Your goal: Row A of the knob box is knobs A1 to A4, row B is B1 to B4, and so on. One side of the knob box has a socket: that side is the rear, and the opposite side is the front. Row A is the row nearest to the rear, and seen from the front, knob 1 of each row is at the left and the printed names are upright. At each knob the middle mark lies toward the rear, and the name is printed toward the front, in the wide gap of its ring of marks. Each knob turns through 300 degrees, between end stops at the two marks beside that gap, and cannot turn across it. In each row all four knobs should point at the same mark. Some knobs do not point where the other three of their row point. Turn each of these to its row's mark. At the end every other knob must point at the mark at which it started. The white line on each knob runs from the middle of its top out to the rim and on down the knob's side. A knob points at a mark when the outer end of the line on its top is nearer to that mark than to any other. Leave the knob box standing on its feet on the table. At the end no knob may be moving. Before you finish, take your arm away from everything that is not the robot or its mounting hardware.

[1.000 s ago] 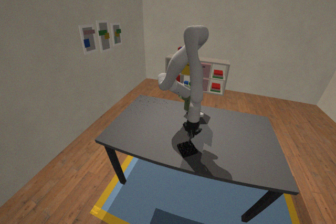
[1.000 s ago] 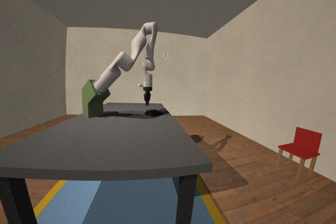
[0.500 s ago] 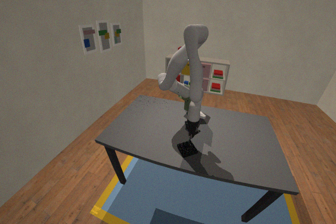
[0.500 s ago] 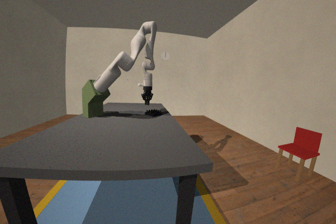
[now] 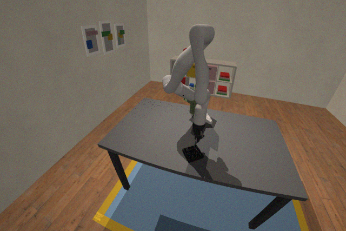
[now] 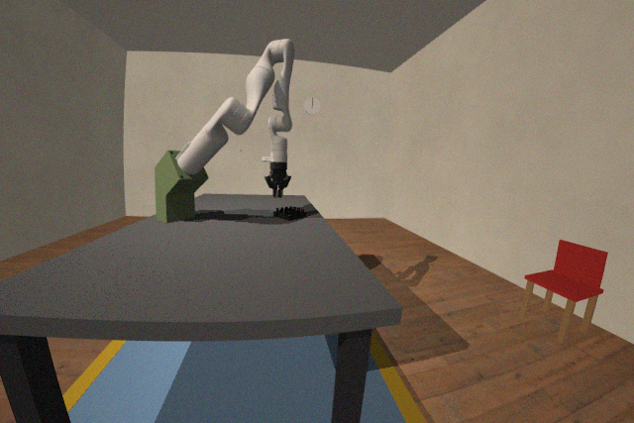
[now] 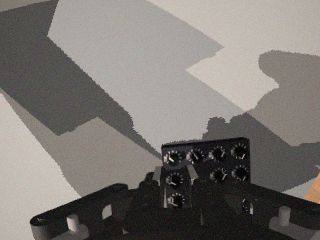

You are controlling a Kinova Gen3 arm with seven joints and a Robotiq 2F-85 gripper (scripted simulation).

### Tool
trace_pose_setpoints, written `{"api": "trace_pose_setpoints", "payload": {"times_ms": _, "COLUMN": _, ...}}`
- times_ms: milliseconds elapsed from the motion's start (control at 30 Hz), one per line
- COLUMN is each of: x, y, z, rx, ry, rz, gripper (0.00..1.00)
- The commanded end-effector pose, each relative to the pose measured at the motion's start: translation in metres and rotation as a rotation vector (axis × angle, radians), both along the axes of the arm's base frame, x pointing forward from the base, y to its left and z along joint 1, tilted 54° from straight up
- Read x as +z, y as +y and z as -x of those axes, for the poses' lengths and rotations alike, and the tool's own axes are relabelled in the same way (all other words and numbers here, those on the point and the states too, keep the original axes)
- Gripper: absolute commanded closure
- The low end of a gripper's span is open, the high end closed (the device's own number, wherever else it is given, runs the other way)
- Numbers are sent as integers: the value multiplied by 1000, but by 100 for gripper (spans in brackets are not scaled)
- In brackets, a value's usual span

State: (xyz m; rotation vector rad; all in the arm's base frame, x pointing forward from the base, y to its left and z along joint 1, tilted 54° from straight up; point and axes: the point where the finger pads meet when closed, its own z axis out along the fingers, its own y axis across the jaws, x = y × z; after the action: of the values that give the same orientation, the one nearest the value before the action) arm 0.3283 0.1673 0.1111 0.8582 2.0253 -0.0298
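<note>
The black knob box (image 5: 193, 152) stands on the dark table near its front edge. It also shows in the exterior view (image 6: 289, 212) and in the wrist view (image 7: 208, 168), where several knobs with white lines are visible; the names and marks are too small to read. My gripper (image 5: 198, 139) points straight down and hangs a little above the box's far edge, not touching it (image 6: 277, 194). Its fingers are drawn nearly together, with only a narrow gap and nothing between them. In the wrist view the fingertips cover part of the box's left columns.
The arm's green base (image 6: 176, 193) stands at the back of the table. A shelf with coloured blocks (image 5: 220, 80) stands against the far wall. A red chair (image 6: 566, 282) is on the floor to the side. A blue mat lies under the table.
</note>
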Motion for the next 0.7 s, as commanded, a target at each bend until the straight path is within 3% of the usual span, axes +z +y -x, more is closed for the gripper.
{"api": "trace_pose_setpoints", "payload": {"times_ms": 0, "x": 0, "y": 1, "z": 1, "rx": -11, "ry": -9, "rz": -18, "gripper": 81}}
{"api": "trace_pose_setpoints", "payload": {"times_ms": 267, "x": 1, "y": 1, "z": 1, "rx": -42, "ry": -26, "rz": -55, "gripper": 81}}
{"api": "trace_pose_setpoints", "payload": {"times_ms": 667, "x": 1, "y": 1, "z": 1, "rx": -46, "ry": -28, "rz": -60, "gripper": 81}}
